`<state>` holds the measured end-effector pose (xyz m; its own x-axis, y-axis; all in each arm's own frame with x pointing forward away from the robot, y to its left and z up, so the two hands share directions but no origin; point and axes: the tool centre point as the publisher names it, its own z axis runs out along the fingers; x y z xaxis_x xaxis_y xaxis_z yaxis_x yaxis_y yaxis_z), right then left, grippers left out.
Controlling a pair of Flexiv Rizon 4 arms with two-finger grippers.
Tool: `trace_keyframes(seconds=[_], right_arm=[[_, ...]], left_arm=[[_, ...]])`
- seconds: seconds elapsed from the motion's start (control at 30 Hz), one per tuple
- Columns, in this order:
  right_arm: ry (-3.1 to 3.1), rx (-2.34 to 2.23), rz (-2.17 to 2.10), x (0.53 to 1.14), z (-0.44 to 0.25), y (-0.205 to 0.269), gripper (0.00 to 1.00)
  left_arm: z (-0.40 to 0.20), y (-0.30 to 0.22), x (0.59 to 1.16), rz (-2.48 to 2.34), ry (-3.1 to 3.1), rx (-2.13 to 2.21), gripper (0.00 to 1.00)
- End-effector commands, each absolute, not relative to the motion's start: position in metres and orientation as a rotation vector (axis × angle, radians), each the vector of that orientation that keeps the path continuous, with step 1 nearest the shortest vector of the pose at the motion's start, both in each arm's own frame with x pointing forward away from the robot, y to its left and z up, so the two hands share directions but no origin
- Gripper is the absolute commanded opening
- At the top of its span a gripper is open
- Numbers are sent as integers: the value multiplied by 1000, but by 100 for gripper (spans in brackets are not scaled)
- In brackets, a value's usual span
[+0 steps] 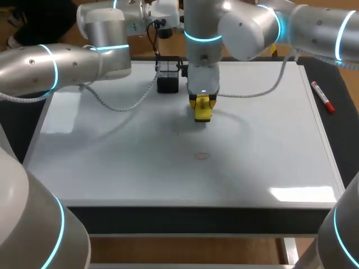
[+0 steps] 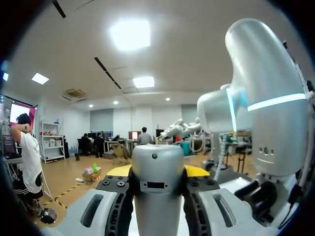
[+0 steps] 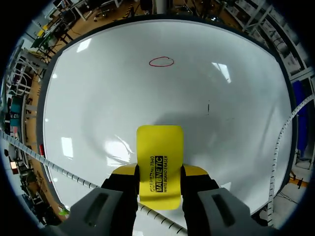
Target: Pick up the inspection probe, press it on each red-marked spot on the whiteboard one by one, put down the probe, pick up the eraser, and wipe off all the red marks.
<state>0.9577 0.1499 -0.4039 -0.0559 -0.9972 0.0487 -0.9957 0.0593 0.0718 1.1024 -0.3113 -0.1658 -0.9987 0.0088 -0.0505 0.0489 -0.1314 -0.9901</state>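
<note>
The yellow eraser [image 3: 159, 147] sits upright between the yellow tips of my right gripper [image 3: 158, 171], which is shut on it. In the head view this gripper [image 1: 202, 102] holds the eraser [image 1: 202, 111] just above the whiteboard [image 1: 112, 168], behind its middle. One red ring mark [image 1: 202, 156] lies on the board nearer the front, ahead of the eraser [image 3: 161, 61]. My left gripper [image 2: 157, 171] is shut on the silver cylindrical inspection probe [image 2: 157, 191], which points out toward the room. That gripper [image 1: 167, 78] hangs over the board's back edge, behind my right gripper.
A red marker pen [image 1: 322, 96] lies on the dark strip right of the whiteboard. A coiled cable [image 1: 120, 106] from my left arm droops over the board's back left. A small faint dark stroke [image 3: 207, 108] shows on the board beside the eraser.
</note>
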Motion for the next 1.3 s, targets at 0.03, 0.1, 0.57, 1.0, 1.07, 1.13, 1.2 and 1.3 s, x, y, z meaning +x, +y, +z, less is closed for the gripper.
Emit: trace_keyframes(seconds=[0.03, 0.1, 0.57, 1.0, 1.07, 1.13, 1.2, 1.3], right_arm=[[-2190, 2082, 27, 960, -409, 156, 0], [-2194, 2083, 24, 960, -411, 157, 0], [-2216, 2079, -9, 956, -424, 156, 0], [-2254, 2028, -26, 954, -429, 139, 0], [-2269, 2013, -23, 953, -428, 134, 0], [-2282, 1997, -23, 952, -427, 127, 0], [-2295, 1982, -26, 951, -428, 121, 0], [-2310, 1958, -26, 948, -428, 112, 0]], left_arm=[[-165, -312, 1103, -2343, 2053, 70, 0], [-165, -312, 1103, -2343, 2053, 70, 0], [-165, -312, 1103, -2343, 2053, 70, 0], [-165, -312, 1103, -2343, 2053, 70, 0], [-165, -312, 1103, -2343, 2053, 70, 0], [-165, -312, 1103, -2343, 2053, 70, 0], [-165, -312, 1103, -2343, 2053, 70, 0], [-165, -312, 1103, -2343, 2053, 70, 0]])
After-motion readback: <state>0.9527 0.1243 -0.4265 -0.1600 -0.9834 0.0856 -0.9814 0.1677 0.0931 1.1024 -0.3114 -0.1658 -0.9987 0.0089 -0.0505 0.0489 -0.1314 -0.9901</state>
